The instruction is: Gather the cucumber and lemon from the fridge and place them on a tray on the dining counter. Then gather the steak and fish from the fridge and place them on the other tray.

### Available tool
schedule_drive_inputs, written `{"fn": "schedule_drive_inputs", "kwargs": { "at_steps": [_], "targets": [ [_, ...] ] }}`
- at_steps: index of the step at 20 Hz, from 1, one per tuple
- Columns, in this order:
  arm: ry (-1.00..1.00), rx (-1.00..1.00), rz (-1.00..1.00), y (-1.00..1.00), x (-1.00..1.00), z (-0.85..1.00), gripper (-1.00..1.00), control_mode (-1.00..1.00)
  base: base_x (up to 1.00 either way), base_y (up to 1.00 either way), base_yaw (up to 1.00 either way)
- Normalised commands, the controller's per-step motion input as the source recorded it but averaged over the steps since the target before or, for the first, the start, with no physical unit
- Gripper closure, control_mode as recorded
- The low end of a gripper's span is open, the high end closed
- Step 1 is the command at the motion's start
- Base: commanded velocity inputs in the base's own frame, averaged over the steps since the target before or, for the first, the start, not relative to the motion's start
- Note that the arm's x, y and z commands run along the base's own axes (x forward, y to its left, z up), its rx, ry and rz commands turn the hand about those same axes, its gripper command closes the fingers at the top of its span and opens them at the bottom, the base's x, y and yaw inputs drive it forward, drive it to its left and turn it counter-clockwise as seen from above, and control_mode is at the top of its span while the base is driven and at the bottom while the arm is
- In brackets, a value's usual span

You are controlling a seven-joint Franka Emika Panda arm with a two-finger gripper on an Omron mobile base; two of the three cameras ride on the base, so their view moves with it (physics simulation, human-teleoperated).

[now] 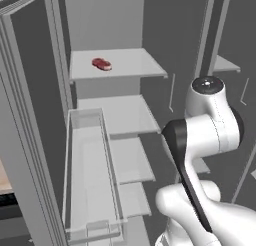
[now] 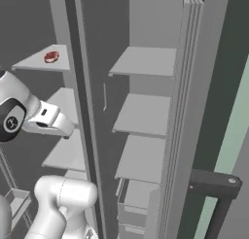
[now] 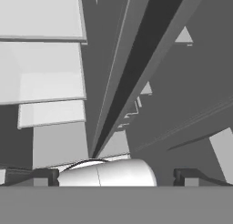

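The hand view shows the gripper with its two dark fingertips set far apart — the jaws stand wide, nothing between them — looking along the stacked fridge shelves. The left base view shows the white arm folded in the lower right, elbow raised, in front of the open fridge. To its left a clear door bin stands nearest, with shelves stepping back behind it. On the upper shelf, well apart from the arm, lies the red steak. The right base view shows the same steak at upper left on that shelf — beyond the arm's wrist — and a second column of bare shelves on the right.
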Motion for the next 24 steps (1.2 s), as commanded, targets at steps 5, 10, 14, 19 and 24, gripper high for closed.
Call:
{"fn": "schedule_drive_inputs", "kwargs": {
  "at_steps": [5, 10, 14, 19, 24],
  "targets": [
    [0.00, 0.00, 0.00, 0.00, 0.00, 0.00, -1.00, 1.00, 0.37, 0.00, -0.16],
    [0.00, 0.00, 0.00, 0.00, 0.00, 0.00, -1.00, 1.00, 0.41, 0.00, -0.10],
    [0.00, 0.00, -0.01, 0.17, 0.40, 0.00, -1.00, -1.00, 0.11, 0.00, -0.02],
    [-0.12, 0.01, 0.18, 0.55, 0.58, 0.01, -1.00, -1.00, 0.00, 0.00, 0.00],
    [-0.16, 0.02, 0.32, 0.55, 0.46, 0.23, -1.00, -1.00, 0.00, 0.00, 0.00]
  ]
}}
